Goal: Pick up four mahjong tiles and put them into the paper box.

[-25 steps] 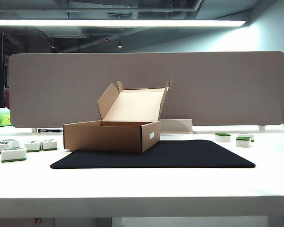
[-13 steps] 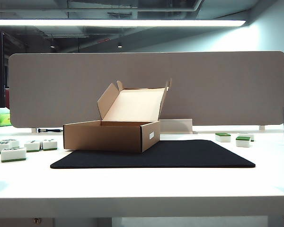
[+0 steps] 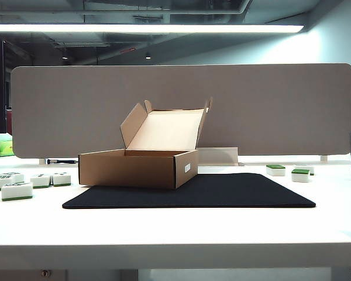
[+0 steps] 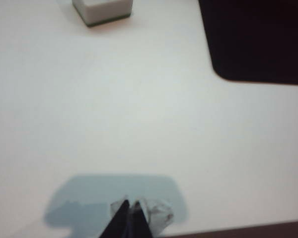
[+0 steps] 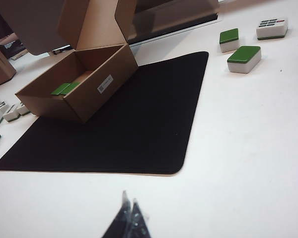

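My left end effector point(image 4: 128, 214) hangs closed and empty over the bare bench point(image 4: 114, 114). My right end effector point(image 5: 129, 218) looks pinched together too, near the black mat point(image 5: 134, 119). The paper box point(image 5: 84, 82) sits open on the mat, two green tiles point(image 5: 65, 88) inside; three more tiles point(image 5: 244, 59) lie right of it.

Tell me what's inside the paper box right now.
In the right wrist view, the paper box holds green-topped mahjong tiles, apparently two side by side. The near wall hides the rest of the floor, so more could be inside.
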Available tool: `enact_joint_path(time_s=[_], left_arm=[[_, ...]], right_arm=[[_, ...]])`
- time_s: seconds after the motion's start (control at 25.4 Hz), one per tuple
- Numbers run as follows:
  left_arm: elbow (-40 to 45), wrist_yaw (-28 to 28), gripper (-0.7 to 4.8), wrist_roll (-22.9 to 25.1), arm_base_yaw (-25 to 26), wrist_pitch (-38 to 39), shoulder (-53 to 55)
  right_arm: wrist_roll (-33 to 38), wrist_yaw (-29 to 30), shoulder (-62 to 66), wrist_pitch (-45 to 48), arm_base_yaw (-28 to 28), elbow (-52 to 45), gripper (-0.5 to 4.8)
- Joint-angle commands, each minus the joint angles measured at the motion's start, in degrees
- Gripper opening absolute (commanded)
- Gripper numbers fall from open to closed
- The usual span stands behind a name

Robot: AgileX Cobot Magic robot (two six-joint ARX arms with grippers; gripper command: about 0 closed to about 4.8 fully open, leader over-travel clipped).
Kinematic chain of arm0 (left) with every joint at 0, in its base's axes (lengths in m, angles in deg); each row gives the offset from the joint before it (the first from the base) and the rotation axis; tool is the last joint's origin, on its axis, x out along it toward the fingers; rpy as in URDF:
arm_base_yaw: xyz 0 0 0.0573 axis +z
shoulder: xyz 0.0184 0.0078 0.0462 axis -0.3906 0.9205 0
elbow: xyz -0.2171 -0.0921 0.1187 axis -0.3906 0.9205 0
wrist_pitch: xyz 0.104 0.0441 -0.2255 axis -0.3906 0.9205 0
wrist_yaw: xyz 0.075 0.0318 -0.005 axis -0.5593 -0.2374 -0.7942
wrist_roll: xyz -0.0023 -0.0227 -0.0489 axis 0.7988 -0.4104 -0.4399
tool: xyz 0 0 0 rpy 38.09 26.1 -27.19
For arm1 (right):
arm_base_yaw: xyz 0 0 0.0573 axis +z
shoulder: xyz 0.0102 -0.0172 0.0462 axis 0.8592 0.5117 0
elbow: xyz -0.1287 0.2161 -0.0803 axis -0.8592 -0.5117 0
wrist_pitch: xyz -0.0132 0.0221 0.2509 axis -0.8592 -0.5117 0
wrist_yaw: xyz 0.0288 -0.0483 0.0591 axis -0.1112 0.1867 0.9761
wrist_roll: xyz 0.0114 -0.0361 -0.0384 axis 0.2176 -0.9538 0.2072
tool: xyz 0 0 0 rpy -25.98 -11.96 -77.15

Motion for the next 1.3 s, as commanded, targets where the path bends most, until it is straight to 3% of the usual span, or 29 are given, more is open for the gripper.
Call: enact_joint_path(time_s=[0.04,0.16,0.28,0.47,1.14,1.3], left_arm=[[0.17,-0.20,-0.06,0.26,-0.02,-1.27,-0.02],[0.61,-0.31,-0.06,1.42,-0.02,-1.81,-0.02],[3.34,-6.01,-0.06,1.95,-0.02,-8.55,-0.02],[5.86,-10.19,-0.06,1.92,-0.02,-14.64,-0.02],[5.95,-10.16,-0.06,1.57,-0.02,-14.95,-0.04],[6.23,-10.23,-0.06,1.55,0.07,-12.79,-6.19]], right_arm=[[-0.11,-0.11,-0.39,0.90,0.02,0.04,-0.01],[-0.09,-0.13,-0.39,0.90,0.02,0.04,-0.01],[-0.13,-0.15,-0.39,0.92,0.00,0.04,-0.01],[-0.13,-0.15,-0.39,0.90,0.00,0.04,-0.01],[-0.13,-0.15,-0.39,0.92,-0.02,0.04,-0.01],[-0.13,-0.15,-0.44,0.90,-0.02,0.04,-0.01]])
